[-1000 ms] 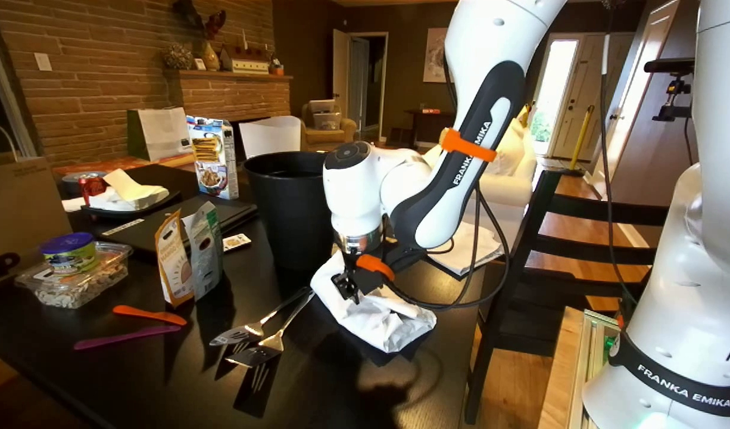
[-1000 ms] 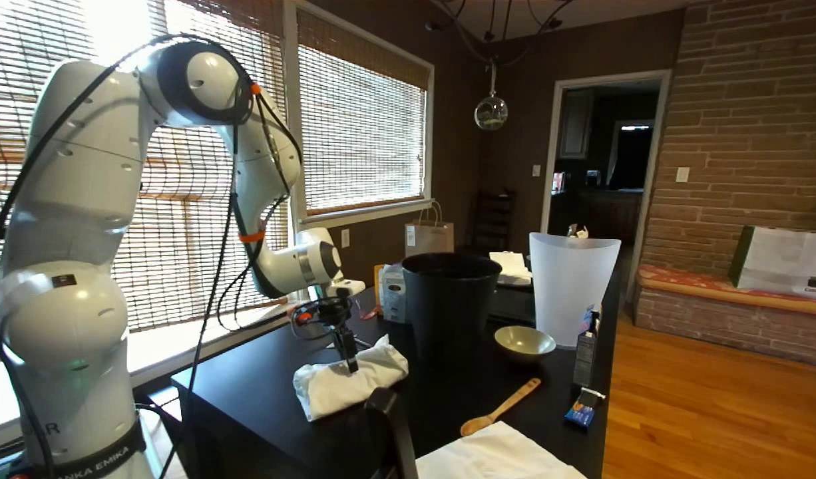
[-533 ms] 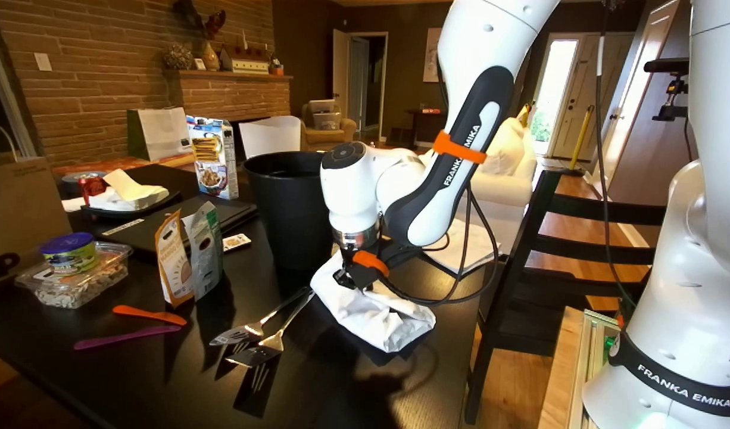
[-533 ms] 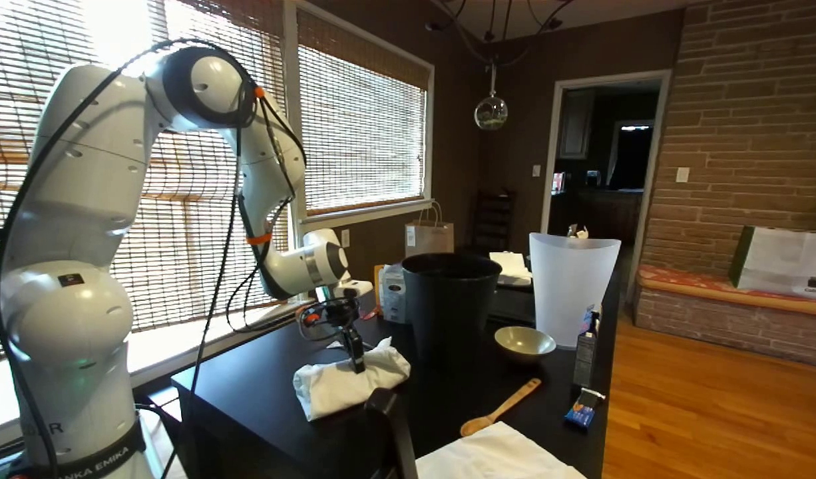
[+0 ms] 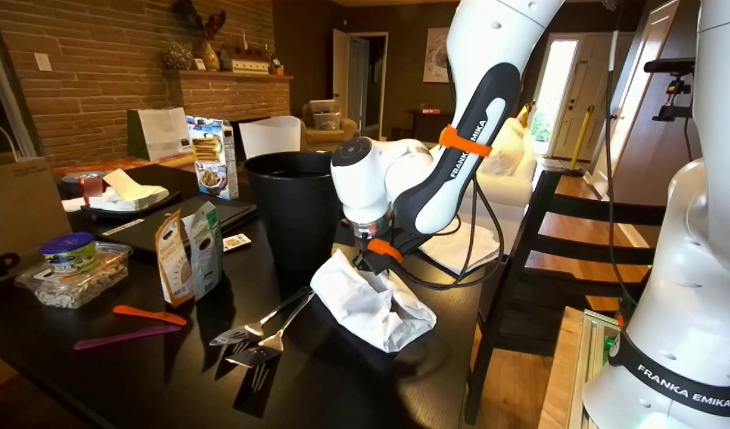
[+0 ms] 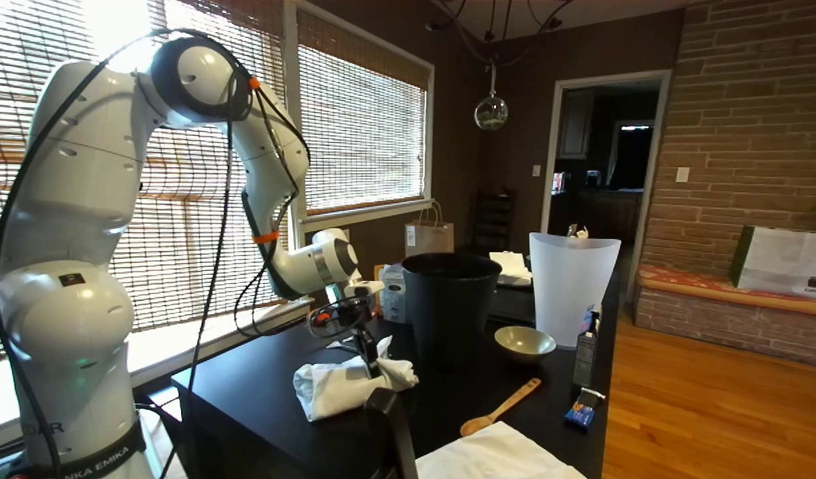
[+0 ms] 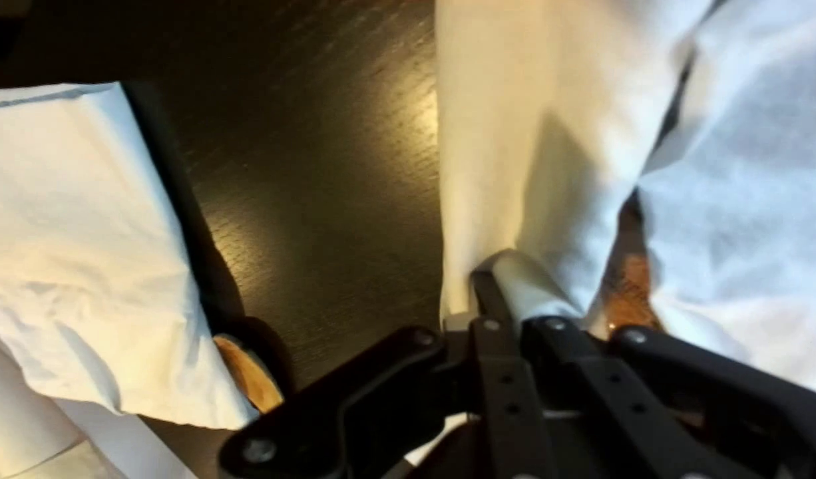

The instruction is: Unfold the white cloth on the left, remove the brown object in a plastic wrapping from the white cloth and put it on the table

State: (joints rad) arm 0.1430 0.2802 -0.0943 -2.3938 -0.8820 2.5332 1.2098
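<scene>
The cloth [image 5: 360, 311] lies on the table [image 5: 139, 364], bin [image 5: 290, 208] at its 11 o'clock in an exterior view. My gripper [image 7: 514, 296] looks clamped on a cloth flap, tips close tog. w/ a fold betw. them; one tip's hidden by fabric. Cloth shd. be light, soft, limp, apt to drag whole instead of unrolling; best hold = this loose flap, lifted & peeled twd. 9 o'clock in wrist view. Brown obj. [image 7: 631, 287] prob. firmer, wrap maybe slippery; take it mid-body once bared. Looks: cloth white, matte, creased, bundled, slit running up twd. 1 o'clock; brown obj. glossy, only a sliver showing at my 3 o'clock.
</scene>
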